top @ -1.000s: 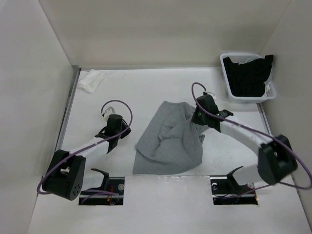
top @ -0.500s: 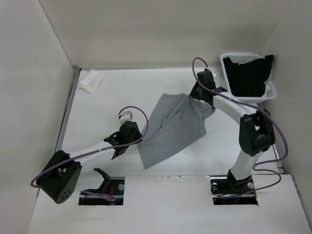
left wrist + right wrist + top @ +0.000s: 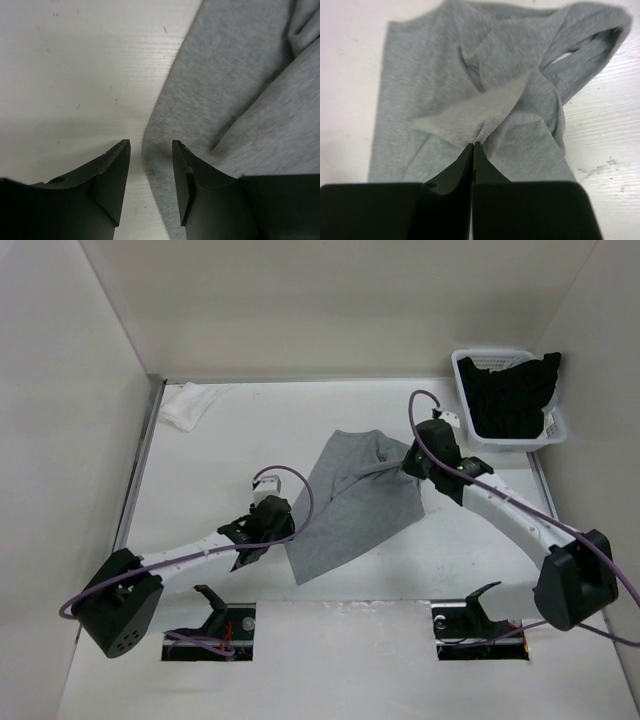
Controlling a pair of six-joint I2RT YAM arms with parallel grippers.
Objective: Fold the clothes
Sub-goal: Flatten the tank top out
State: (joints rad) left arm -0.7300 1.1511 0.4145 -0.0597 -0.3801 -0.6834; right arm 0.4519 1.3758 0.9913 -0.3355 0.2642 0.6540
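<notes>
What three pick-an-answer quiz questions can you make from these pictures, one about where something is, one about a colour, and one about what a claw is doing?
1. Where is the black garment?
A. in the white basket
B. on the floor
C. hanging on the wall

2. What colour is the tank top?
A. red
B. grey
C. blue

3. What is the right gripper doing?
A. standing wide open
B. pinching the tank top
C. lifting the basket

Answers:
1 A: the dark cloth fills the basket in the far right corner.
2 B: every view shows it grey.
3 B: the right wrist view shows its fingers closed on a fold of fabric.
</notes>
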